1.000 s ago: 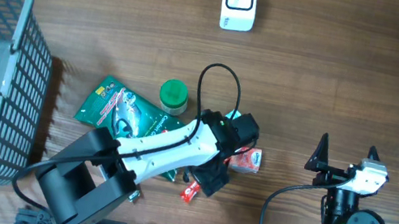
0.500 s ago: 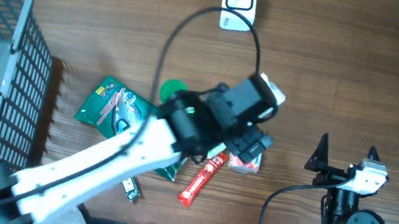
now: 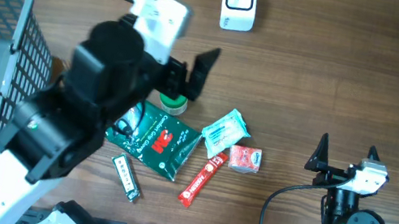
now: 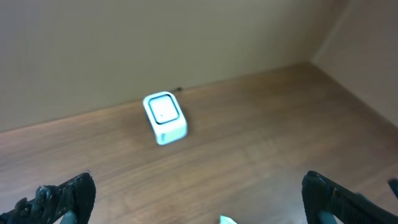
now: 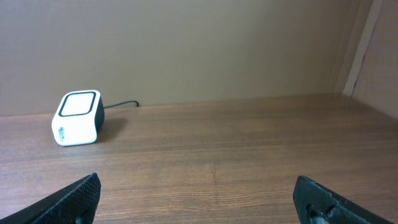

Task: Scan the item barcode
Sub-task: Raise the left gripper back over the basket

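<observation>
- Locating the goods: every candidate item lies loose on the bench (image 3: 356, 65), on the robot's side of the barcode scanner (image 3: 238, 2). None is in a pincer. Which one is to be scanned cannot be told.
- Light-blue packet (image 3: 225, 130): almost straight toward the robot from the scanner. Judged light, soft and crinkly, with film that is probably slippery. Pinch it at a sealed end so the printed faces stay clear for the scanner.
- Green pouch (image 3: 154, 133): farther from the scanner than the packet, and to the scanner's left. Judged flat and limp. Take it by an edge and expect it to droop.
- Green-capped bottle (image 3: 174, 104): to the scanner's left and nearer it than the pouch, partly hidden under the left arm. Judged stiff and round, so liable to roll. Grip it across the body.
- Red sachet (image 3: 202, 180) and small red-and-white pack (image 3: 245, 159): far from the scanner. Both look small and light.
- Left pincer (image 3: 187, 77): jaws spread wide and holding nothing. It is raised above the bench, between the scanner and the bottle.
- Right pincer (image 3: 347, 154): jaws spread wide, holding nothing and touching nothing. It sits well to the scanner's right, toward the robot.
</observation>
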`<state>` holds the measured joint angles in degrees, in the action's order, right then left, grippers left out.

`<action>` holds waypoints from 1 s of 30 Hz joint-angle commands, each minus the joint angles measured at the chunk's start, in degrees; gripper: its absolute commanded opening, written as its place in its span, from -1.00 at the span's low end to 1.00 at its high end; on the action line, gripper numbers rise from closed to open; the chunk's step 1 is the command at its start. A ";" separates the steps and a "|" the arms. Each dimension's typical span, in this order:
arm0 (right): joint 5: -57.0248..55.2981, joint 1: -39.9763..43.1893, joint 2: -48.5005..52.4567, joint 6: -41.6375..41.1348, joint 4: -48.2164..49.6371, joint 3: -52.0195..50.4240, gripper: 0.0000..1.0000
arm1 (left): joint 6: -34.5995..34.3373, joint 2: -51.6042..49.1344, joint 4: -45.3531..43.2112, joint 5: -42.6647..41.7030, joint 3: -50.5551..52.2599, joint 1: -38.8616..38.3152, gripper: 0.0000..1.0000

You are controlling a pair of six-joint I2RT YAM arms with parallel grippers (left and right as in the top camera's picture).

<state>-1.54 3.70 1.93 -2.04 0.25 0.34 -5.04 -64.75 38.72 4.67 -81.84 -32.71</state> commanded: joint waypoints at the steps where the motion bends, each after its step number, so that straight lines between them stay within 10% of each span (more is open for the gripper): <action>1: 0.52 0.33 -0.20 0.55 0.17 -0.02 0.99 | -0.37 2.23 -0.15 0.13 -0.70 3.56 1.00; 30: 0.52 0.33 -0.20 0.55 0.17 -0.02 0.99 | -16.48 1.27 1.09 -7.63 -0.68 48.35 1.00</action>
<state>-1.54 3.70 1.93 -2.04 0.25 0.34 -19.94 -62.59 38.94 1.48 -81.84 12.88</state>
